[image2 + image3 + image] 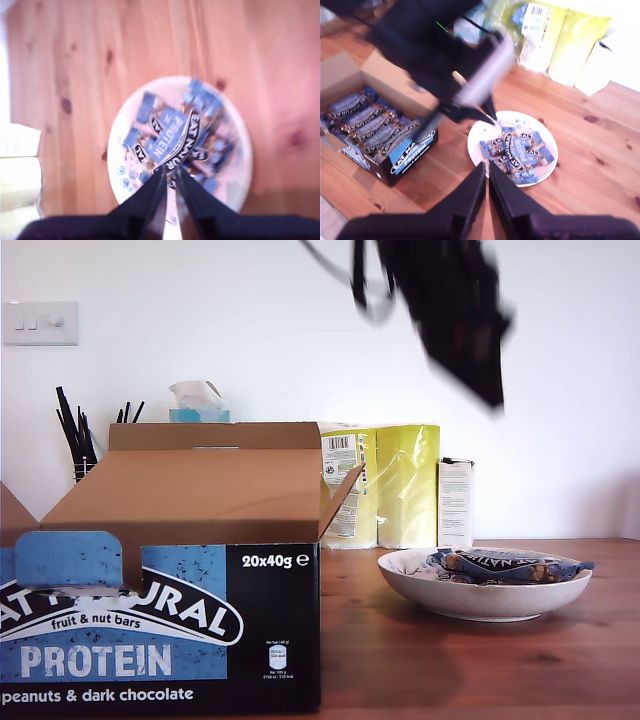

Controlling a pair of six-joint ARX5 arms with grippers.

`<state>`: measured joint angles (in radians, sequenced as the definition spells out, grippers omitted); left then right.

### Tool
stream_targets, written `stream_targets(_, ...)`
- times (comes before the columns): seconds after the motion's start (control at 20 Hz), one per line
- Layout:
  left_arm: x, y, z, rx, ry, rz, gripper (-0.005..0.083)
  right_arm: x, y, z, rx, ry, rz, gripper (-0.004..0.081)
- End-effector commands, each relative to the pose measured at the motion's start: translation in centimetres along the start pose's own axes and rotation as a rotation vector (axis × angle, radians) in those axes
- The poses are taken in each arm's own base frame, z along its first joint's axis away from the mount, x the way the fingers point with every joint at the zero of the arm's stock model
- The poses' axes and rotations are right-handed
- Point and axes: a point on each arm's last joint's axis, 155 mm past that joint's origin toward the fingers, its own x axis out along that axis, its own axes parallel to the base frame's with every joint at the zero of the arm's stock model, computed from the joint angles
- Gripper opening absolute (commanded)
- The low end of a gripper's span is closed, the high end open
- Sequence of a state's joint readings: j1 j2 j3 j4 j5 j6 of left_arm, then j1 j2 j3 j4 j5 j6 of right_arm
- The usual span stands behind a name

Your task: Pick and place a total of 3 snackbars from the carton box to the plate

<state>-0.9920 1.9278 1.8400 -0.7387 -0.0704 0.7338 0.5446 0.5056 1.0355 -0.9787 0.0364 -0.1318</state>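
Wooden table (420,660) bears glossy snackbars (505,566) piled in shallow speckled plate (480,600).

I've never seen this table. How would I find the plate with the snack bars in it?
Start at the big brown carton box with the blue PROTEIN front, at the exterior view's left. Go toward that view's right along the wooden table to the plate, which stands in front of the yellow packs. It is the only round off-white dish, and blue-wrapped snackbars are piled in it.
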Motion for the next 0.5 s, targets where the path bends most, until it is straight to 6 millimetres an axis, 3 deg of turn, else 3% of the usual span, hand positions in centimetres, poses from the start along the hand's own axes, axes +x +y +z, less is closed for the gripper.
stream_targets(0.0, -2.1, 0.0, -0.5, -0.114, 0.015, -0.018, -0.0024, 0.1, -0.1, 0.3, 0.003, -0.023, -0.005, -0.0013)
stream_targets(0.15, -7.1, -0.6, -0.8, -0.334, 0.004, -0.057, -0.0024, 0.0, -0.3, 1.8, 0.008, -0.081, -0.013, -0.0013)
stream_targets(0.25, -9.3, -0.8, -1.6, -0.447, 0.013, -0.082, -0.0024, 0.0, -0.4, 2.5, 0.017, -0.109, -0.016, -0.0013)
stream_targets(0.35, -10.4, -0.7, -2.5, -0.51, 0.02, -0.08, -0.0024, -0.1, -0.5, 3.1, 0.041, -0.132, -0.018, -0.0013)
stream_targets(0.45, -10.3, -0.7, -3.6, -0.552, 0.015, -0.064, -0.0024, 0.0, -0.6, 3.5, 0.063, -0.151, -0.023, -0.0013)
